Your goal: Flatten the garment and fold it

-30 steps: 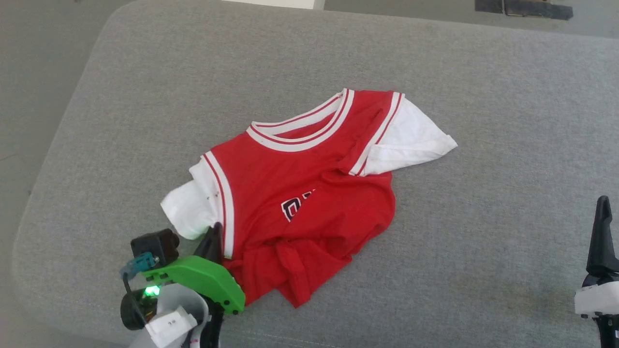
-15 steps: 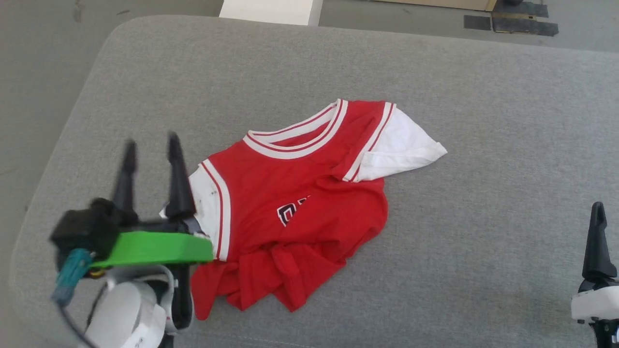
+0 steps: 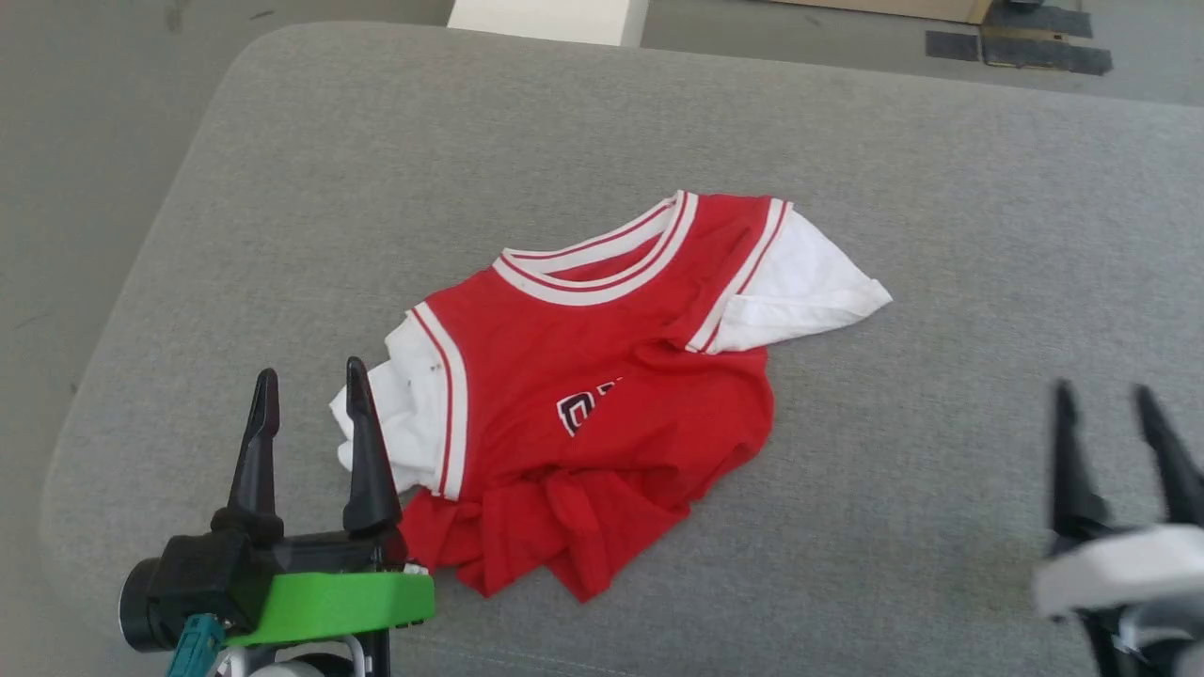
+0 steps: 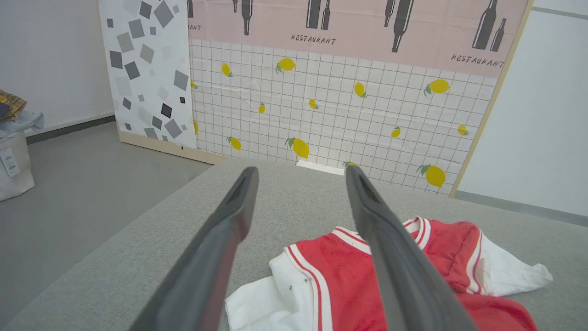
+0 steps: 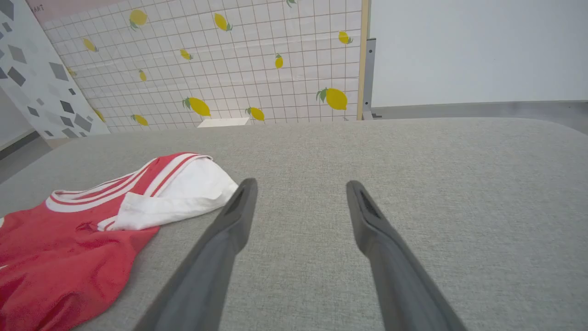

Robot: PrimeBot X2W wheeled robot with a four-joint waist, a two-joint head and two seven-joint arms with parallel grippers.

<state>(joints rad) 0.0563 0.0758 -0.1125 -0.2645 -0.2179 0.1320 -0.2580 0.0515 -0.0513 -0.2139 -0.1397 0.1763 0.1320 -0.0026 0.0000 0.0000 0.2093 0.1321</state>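
Now my left end effector (image 3: 311,369) spread, empty, near white sleeve of garment (image 3: 602,404); my right end effector (image 3: 1102,388) spread, empty, well apart; garment crumpled on grey cushion (image 3: 376,188).

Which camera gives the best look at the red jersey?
The head view: nearly the whole garment lies in sight from above, collar to crumpled hem. The left wrist view shows its collar end; the right wrist view catches one white sleeve and some red body.
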